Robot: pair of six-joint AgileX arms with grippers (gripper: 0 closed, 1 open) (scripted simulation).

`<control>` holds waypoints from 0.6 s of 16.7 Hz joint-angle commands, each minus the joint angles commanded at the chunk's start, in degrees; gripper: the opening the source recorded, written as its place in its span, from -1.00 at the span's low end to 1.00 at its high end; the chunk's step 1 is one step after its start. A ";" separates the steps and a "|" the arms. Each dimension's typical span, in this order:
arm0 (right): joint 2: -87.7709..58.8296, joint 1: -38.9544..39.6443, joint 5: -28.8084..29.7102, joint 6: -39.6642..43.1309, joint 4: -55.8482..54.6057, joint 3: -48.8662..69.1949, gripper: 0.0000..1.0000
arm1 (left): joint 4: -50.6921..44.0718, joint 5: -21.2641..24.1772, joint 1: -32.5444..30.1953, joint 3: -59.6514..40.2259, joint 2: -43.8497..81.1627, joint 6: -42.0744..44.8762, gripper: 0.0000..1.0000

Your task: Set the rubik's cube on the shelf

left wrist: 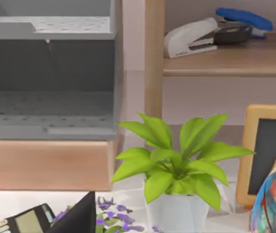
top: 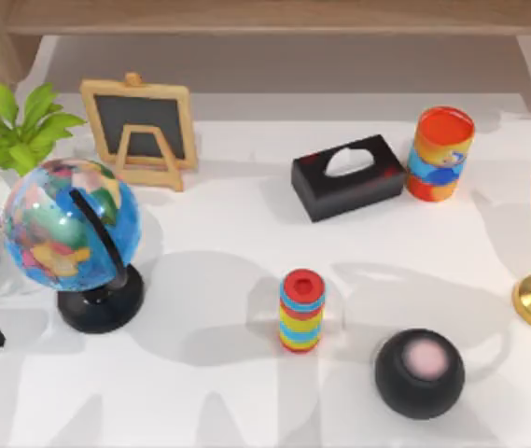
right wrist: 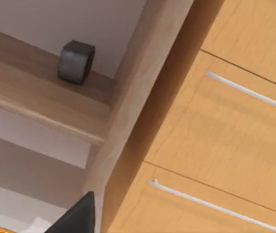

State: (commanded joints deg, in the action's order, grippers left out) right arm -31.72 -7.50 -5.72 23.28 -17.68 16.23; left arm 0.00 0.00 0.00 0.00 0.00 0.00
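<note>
**Grippers face the shelf, cube's whereabouts unclear**

Left gripper (left wrist: 79, 216) hangs low over the table's left end. Whether it is spread, pressed together or pinching anything I cannot tell. Just ahead of it stands a potted plant (left wrist: 176, 160), and a calculator (left wrist: 16, 223) lies close beside it. Beyond the plant rises an upright post of the shelf (left wrist: 154, 58), whose board carries a stapler (left wrist: 191, 36) above and ahead of this hand. Pointed that way, the arm reads as parked, not reaching.

The right gripper (right wrist: 77, 216) sits higher, close to another post of the shelf, with the shelf board running off to one side ahead of it. Its state I cannot tell either. A small dark block (right wrist: 76, 62) rests on that board, against the wall behind. It shows no coloured squares, so I would not call it the rubik's cube. Wooden drawer fronts (right wrist: 225, 121) lie on the post's other side.

Where the rubik's cube is I cannot say. On the table, below and in front of both hands, stand a globe (top: 74, 229), a chalkboard easel (top: 139, 131), a black tissue box (top: 347, 175), a striped cylinder stack (top: 301, 310) and a dark ball (top: 419, 371).

My judgement is that the right arm's height suits work at the shelf board.
</note>
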 joint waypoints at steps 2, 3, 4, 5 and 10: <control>-11.89 -2.23 -2.28 7.97 -6.26 5.66 1.00 | 0.00 0.00 0.00 0.00 0.00 0.00 1.00; -18.15 -3.38 -3.49 12.15 -9.56 8.65 1.00 | 0.00 0.00 0.00 0.00 0.00 0.00 1.00; -24.55 -4.55 -4.74 16.41 -12.93 11.70 1.00 | 0.00 0.00 0.00 0.00 0.00 0.00 1.00; -31.01 -5.71 -6.00 20.69 -16.33 14.78 1.00 | 0.00 0.00 0.00 0.00 0.00 0.00 1.00; -62.40 -11.28 -11.95 41.01 -32.47 29.50 1.00 | 0.00 0.00 0.00 0.00 0.00 0.00 1.00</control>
State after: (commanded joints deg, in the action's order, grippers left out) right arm -94.12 -18.77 -17.67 64.28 -50.14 45.73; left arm 0.00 0.00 0.00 0.00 0.00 0.00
